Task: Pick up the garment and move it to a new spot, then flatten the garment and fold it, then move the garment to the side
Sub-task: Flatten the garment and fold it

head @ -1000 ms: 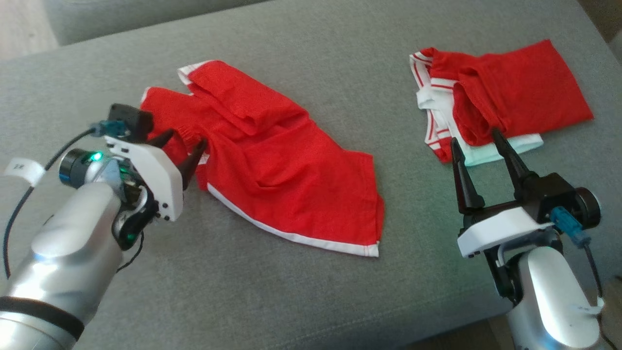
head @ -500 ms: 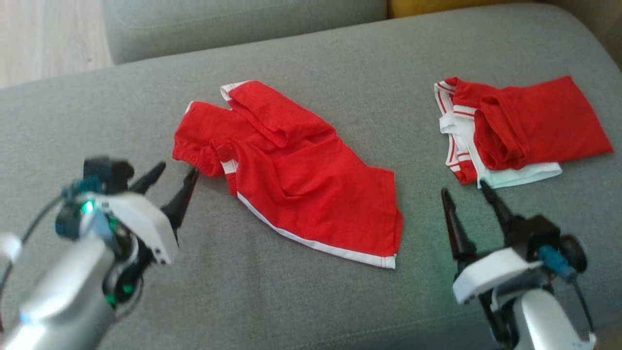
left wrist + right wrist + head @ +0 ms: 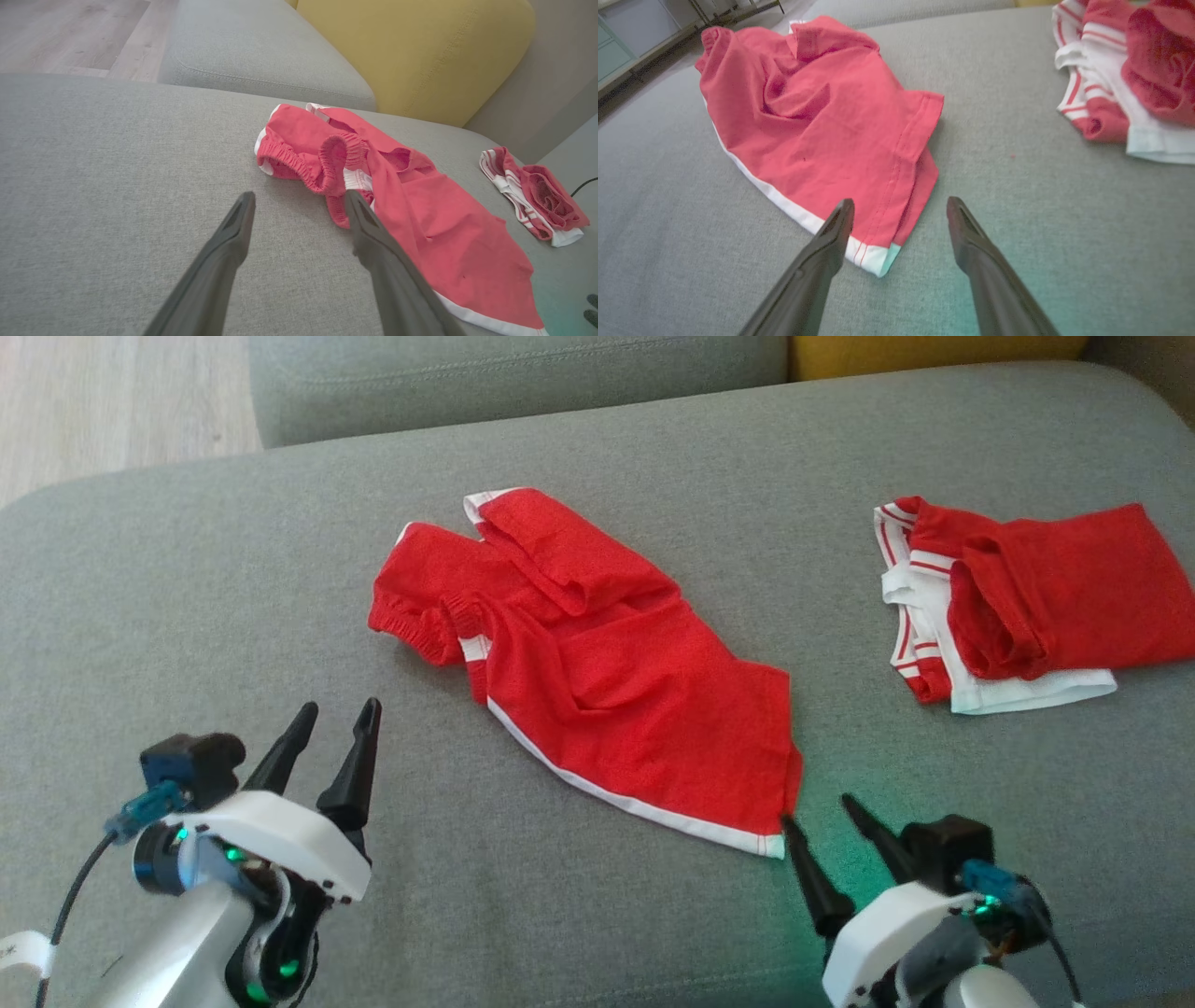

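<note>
Red garment (image 3: 616,700) lies rumpled on grey cushion (image 3: 233,597) — folded pile (image 3: 1046,607) apart.

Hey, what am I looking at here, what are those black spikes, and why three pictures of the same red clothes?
It's a two-armed robot. The black spikes are the fingers of its left hand and right hand, both open and holding nothing. One picture looks down from its head; the other two look along each hand's fingers from wrist cameras. On the grey sofa lie rumpled red shorts and, to the right, a folded red and white pile.
</note>
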`<state>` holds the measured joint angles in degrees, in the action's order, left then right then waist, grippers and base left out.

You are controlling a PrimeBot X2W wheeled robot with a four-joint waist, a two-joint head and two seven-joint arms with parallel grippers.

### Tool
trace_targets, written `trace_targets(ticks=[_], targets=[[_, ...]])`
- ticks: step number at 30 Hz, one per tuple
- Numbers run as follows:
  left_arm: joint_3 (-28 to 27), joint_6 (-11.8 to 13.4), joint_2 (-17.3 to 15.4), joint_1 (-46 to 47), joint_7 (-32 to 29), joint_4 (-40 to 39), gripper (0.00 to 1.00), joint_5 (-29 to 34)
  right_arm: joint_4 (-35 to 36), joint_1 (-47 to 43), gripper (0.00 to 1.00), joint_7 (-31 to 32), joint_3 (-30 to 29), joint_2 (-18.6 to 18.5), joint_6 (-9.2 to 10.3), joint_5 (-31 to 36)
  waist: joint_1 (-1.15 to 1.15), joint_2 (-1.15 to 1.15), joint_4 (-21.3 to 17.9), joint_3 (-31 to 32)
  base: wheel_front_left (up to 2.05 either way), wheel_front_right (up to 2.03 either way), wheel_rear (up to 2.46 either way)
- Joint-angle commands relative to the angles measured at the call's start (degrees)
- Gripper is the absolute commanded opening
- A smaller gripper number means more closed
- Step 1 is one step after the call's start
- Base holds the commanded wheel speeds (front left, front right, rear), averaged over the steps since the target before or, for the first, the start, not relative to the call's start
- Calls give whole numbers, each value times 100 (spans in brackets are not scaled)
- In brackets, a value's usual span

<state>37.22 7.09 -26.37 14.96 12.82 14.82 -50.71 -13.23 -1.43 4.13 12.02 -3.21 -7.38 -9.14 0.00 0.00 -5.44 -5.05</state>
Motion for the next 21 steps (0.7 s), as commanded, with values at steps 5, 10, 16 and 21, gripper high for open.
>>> trace_targets(ticks=[5,10,16,21], targets=[[-283,18,-102,251,110,-171,100,111,18,108,100,417,348,-89,-11,-109,0,0,41,-102,0,0,0],[-219,-4,-62,323,116,-120,100,175,-137,156,100,689,459,-104,-11,-158,0,0,45,-156,0,0,0],[-172,-30,-28,398,113,-71,100,197,-324,283,100,751,527,-69,-11,-297,0,0,46,-190,0,0,0],[-145,-44,-20,429,115,-39,100,210,-454,394,100,694,571,-36,-11,-362,0,0,59,-225,0,0,0]])
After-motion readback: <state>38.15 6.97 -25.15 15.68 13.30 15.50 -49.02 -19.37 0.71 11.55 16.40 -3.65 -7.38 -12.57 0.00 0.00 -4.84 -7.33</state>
